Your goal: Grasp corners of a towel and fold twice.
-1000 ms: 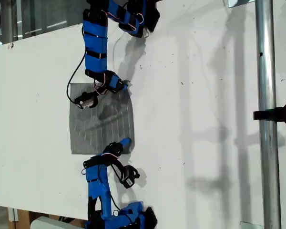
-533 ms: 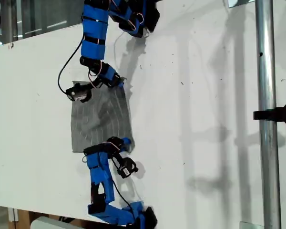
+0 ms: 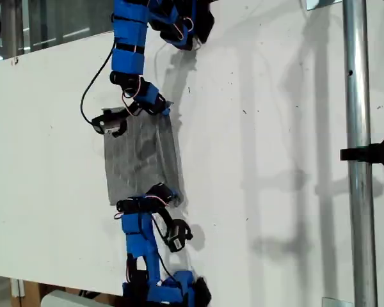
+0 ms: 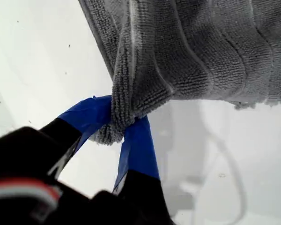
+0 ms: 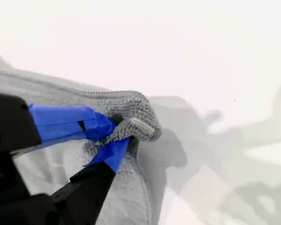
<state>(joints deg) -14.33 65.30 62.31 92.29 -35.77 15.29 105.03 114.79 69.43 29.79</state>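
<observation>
My first gripper (image 4: 116,127) is clamped on one of the corners (image 4: 113,123) of the towel (image 4: 196,51), the terry bunched between its blue-taped jaws and the cloth hanging free beyond them. My second gripper (image 5: 113,136) pinches another corner (image 5: 131,117) the same way, a wad of pile squeezed at its tips.

The wrist views do not tell me which arm is which in the exterior view. There the towel (image 3: 141,157) lies on the white surface (image 3: 269,128) between the two arms, its edge nearest the metal pole (image 3: 358,128) raised and curling.

It looks light, soft and limp, so it should sag and drape between the grips. The pile seems grippy; corners are the right hold.
</observation>
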